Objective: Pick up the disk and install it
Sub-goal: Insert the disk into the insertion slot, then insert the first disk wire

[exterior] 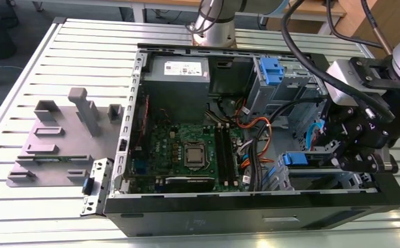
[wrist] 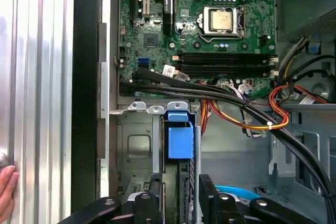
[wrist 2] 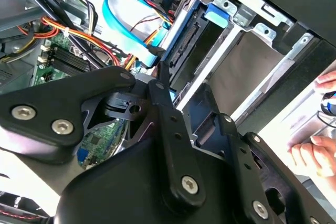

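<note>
**Clerk:** First entry, the hand (wrist: 180,182)?

**Checker:** Black metal, with bolted linkage arms and round silver screw heads. Its two fingers (wrist: 206,195) stand apart, one on either side of the disk's edge. Whether they press on it, I cannot tell.

**Clerk:** The disk (wrist: 179,141)?

**Checker:** Flat and rectangular, seen edge-on. It sits on edge inside the drive cage (wrist: 134,145), which is folded grey sheet metal. A glossy blue plastic bracket runs along its edges and ends in a squarish tab just beyond the hand. The body of the disk lies directly between the fingers.

**Clerk:** Close to the hand?

**Checker:** A smooth, flat, light-blue cable (wrist 2: 118,19) loops round and ends in a black connector just beside one fingertip. Past the tab lie a bundle of round black cables (wrist: 226,95) and thin orange, red and yellow wires (wrist: 278,115).

**Clerk:** Further off?

**Checker:** A green motherboard (wrist: 157,40) with a square silver processor socket (wrist: 222,19) and long black memory slots. The black case (exterior: 255,217) lies open on the table (exterior: 41,62), which is made of ribbed aluminium slats. Well apart from the hand is a matt grey fixture plate (exterior: 55,150) with upright blocks.

**Clerk:** Anything else?

**Checker:** A person's fingertips (wrist: 5,187) on the slats, across the case wall from the hand.
</note>
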`<action>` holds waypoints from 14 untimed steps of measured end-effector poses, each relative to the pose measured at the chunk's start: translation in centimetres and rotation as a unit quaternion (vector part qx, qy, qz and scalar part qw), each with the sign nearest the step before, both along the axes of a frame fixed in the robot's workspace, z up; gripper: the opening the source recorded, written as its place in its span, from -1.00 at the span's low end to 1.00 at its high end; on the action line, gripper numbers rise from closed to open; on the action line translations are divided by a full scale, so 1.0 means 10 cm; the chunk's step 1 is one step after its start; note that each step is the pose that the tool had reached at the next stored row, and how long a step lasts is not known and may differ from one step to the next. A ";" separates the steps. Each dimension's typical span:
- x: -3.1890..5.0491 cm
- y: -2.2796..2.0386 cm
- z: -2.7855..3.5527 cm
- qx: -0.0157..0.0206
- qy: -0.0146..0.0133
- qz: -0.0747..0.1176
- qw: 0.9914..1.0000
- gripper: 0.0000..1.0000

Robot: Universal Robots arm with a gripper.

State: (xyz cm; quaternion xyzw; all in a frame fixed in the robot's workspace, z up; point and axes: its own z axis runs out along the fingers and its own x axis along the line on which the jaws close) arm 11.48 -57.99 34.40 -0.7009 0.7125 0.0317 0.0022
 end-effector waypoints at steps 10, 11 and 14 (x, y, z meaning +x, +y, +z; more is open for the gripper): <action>0.000 0.000 0.001 0.010 0.000 0.004 1.000 -0.16; 0.000 0.000 0.001 0.010 0.000 0.005 1.000 -0.16; 0.000 0.000 0.001 0.010 0.000 0.005 1.000 -0.16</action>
